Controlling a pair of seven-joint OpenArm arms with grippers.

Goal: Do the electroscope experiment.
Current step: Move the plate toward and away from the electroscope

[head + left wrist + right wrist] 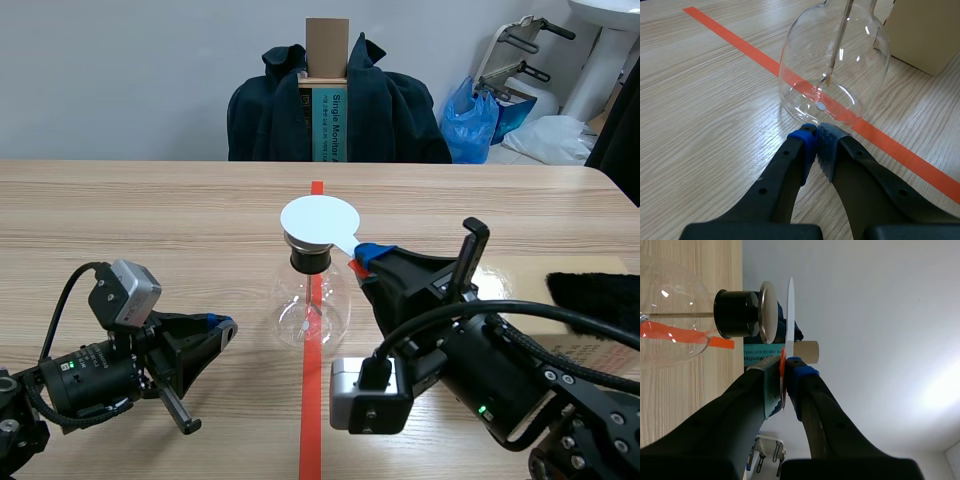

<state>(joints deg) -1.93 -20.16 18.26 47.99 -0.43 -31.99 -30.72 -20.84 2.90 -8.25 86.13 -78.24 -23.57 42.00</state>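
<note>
Item: electroscope flask (310,305), glass, black stopper (309,262), standing on the tape line (311,420) at table centre.
In the right wrist view we see the metal cap plate (767,312); the white disc (790,315) is edge-on just beside it, a slim gap between them.
In both wrist views we see the inner rod (837,45).
Surface: wooden table (150,220). At twelve o'clock, a dark jacket (390,110); at three o'clock, a black cloth (595,300).
Right gripper (362,258), two o'clock of the flask: clenched on the disc's stem.
Left gripper (222,326), nine o'clock, just beside the flask's base: pads pressed together, grasping nothing.
</note>
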